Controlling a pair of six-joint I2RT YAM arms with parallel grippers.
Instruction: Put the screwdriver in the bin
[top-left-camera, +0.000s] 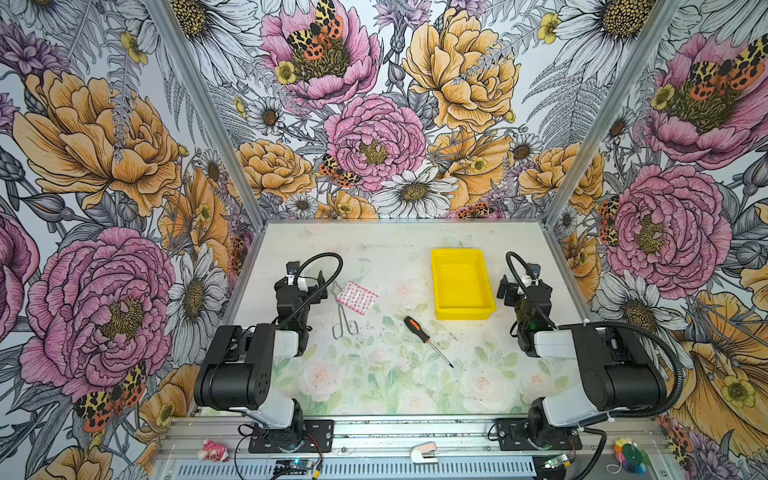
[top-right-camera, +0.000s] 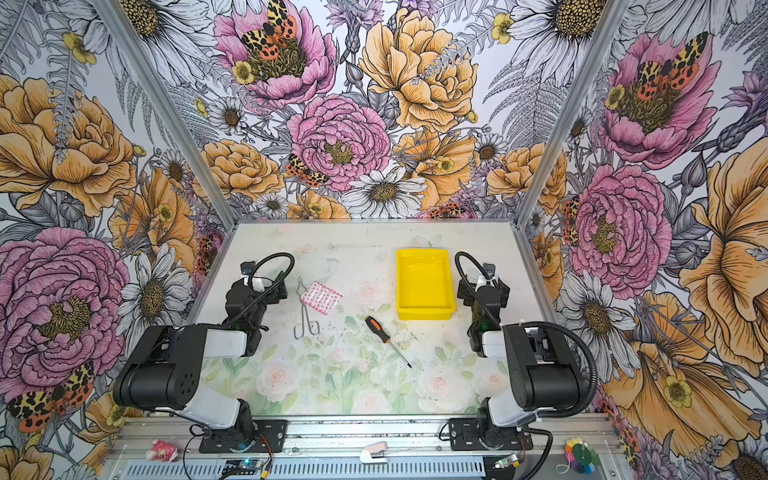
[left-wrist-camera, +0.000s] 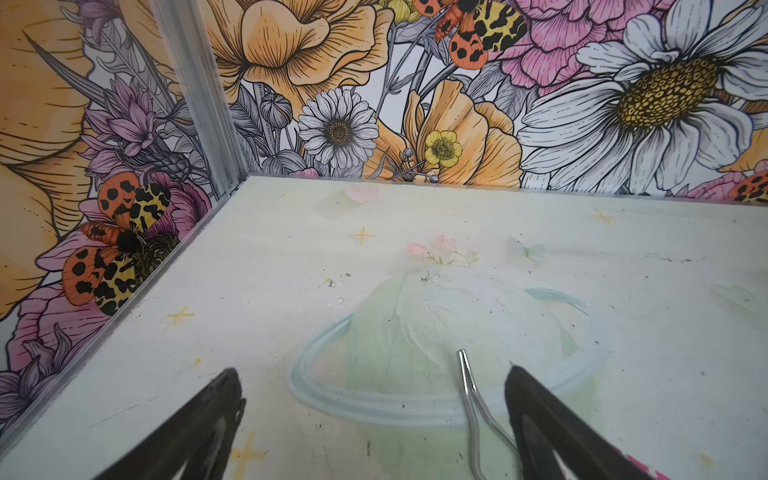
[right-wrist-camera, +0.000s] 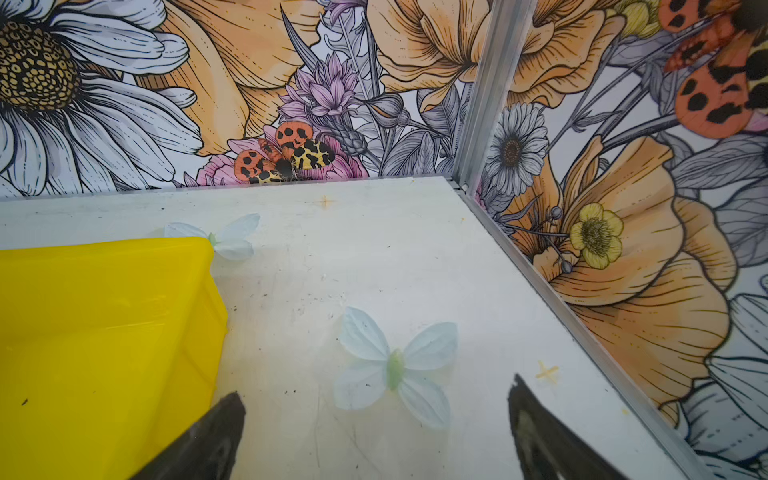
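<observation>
Orange-handled screwdriver (top-left-camera: 426, 340) on the table, well apart from both empty, wide-spread pincers, left (left-wrist-camera: 372, 388) and right (right-wrist-camera: 376, 409).

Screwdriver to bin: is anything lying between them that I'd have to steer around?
Nothing visible does. The screwdriver lies loose on the table, handle end toward the bin, with only bare table between them. The wire tongs and pink packet sit off on the far side of the screwdriver from the bin. The bin looks empty.
</observation>
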